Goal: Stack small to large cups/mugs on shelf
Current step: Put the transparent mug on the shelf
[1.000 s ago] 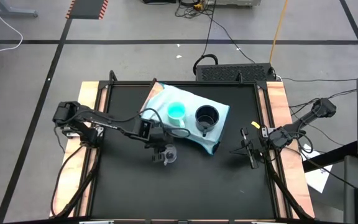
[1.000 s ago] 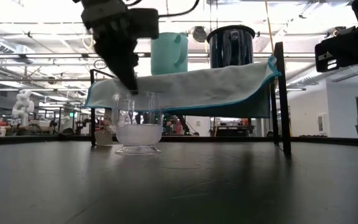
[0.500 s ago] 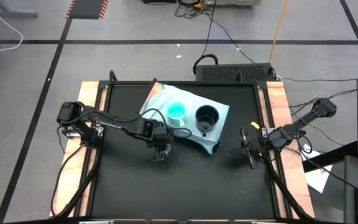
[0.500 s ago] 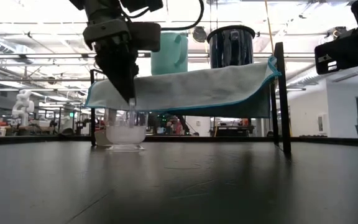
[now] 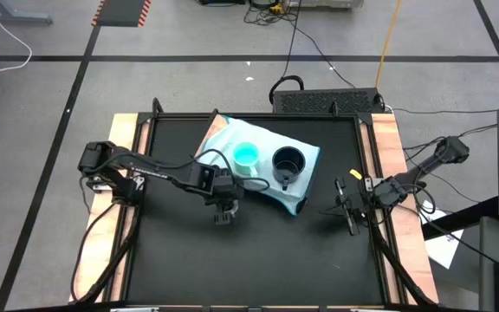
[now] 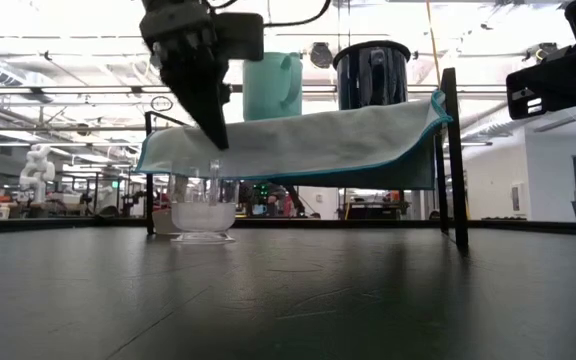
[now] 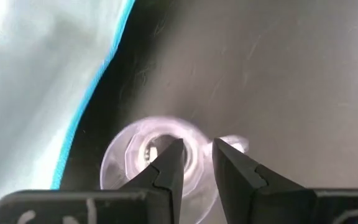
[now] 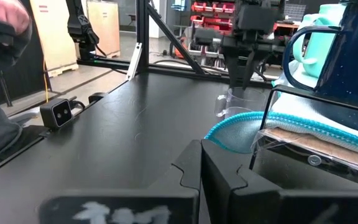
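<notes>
Glass cup (image 6: 204, 211), clear, upright on tabletop under left gripper (image 6: 215, 137)

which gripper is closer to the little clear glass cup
Left. The left gripper hangs directly above the clear glass cup, which stands on the table. The right gripper waits far off near the table's right edge.
</notes>
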